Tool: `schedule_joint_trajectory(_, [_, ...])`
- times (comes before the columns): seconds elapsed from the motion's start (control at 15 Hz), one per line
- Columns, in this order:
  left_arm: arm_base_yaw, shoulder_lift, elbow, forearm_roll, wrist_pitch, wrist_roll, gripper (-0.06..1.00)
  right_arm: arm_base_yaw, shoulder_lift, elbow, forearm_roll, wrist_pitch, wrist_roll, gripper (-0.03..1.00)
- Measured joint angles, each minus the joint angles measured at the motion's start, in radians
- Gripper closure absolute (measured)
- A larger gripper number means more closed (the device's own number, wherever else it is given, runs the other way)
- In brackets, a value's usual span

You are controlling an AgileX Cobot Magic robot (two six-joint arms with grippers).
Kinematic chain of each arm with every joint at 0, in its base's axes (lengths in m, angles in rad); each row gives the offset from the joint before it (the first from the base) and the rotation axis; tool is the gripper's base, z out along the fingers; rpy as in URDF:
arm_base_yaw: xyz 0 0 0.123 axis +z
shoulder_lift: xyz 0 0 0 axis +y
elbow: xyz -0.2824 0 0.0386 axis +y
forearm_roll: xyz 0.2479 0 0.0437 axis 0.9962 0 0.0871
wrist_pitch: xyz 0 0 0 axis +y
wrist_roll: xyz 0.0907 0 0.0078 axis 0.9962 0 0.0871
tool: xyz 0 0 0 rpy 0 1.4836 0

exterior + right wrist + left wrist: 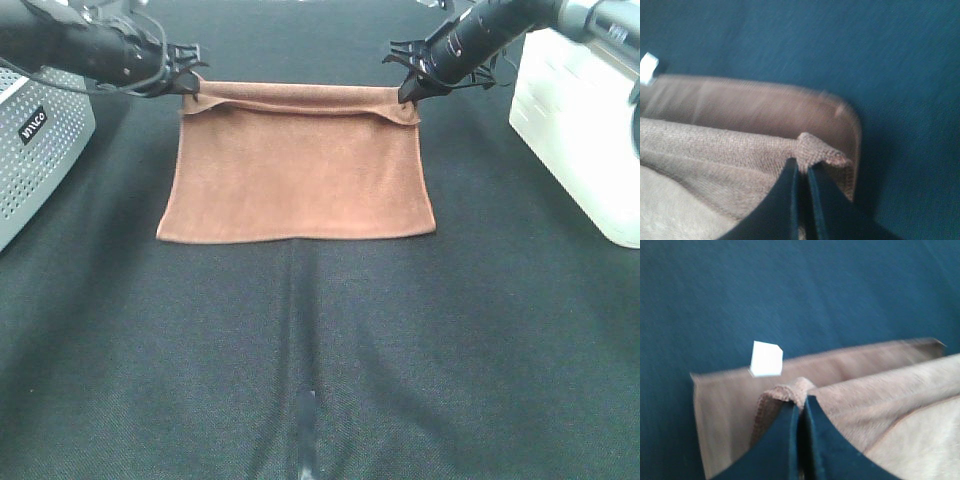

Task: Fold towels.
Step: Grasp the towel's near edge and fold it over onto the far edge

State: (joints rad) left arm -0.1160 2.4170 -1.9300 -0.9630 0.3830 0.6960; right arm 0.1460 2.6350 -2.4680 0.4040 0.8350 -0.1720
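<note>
Towel (295, 170): rust-brown terry cloth, which lay spread on the counter (320, 350) in the far middle of the exterior high view, between the two arms.
Towel layers: two were visible. The upper layer's far edge was raised well off the counter at both corners, and the lower layer lay flat beneath it and showed a little beyond it.
Near edge: flat on the counter and roughly straight.
White tag (765, 359): stood up from the hem of the lower layer, just beyond the corner held on the left side.
Left tool (190, 82): jaws were pressed together on the far left corner of the towel's upper layer. The left wrist view showed the hem bunched between the tips (801, 407).
Right tool (408, 92): jaws were pressed together on the far right corner of the upper layer. The right wrist view showed a small peak of cloth pinched at the tips (802, 167).
Grey perforated box (40, 150): stood at the left edge of the counter, apart from the towel. Its contents could not be seen.
White bin (580, 130): stood at the right edge, apart from the towel. Its interior was not in view.
Counter surface: dark cloth with shallow creases near the front.
</note>
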Motion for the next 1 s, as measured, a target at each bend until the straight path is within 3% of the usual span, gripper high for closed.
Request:
schedule_joint_trajectory(0.47, [-0.003,0.160,-0.107,-0.009,-0.109,-0.002,0.92,0.000,0.098,-0.012,0.008,-0.145,-0.027,0.94])
schedule_joint_trajectory(0.6, [-0.006,0.163,-0.110,-0.009,-0.124,0.000,0.65,0.000,0.100,-0.012,0.008,-0.155,-0.031,0.63])
schedule_joint_trajectory(0.73, [-0.006,0.163,-0.112,-0.009,-0.126,0.000,0.24,0.000,0.099,-0.012,0.004,-0.143,-0.032,0.27])
schedule_joint_trajectory(0.8, [-0.006,0.162,-0.112,-0.007,-0.118,0.000,0.16,0.000,0.092,-0.012,-0.004,-0.123,-0.032,0.24])
schedule_joint_trajectory(1.0, [0.013,0.126,-0.112,0.034,-0.005,0.005,0.12,0.000,0.032,-0.012,-0.029,0.026,-0.032,0.21])
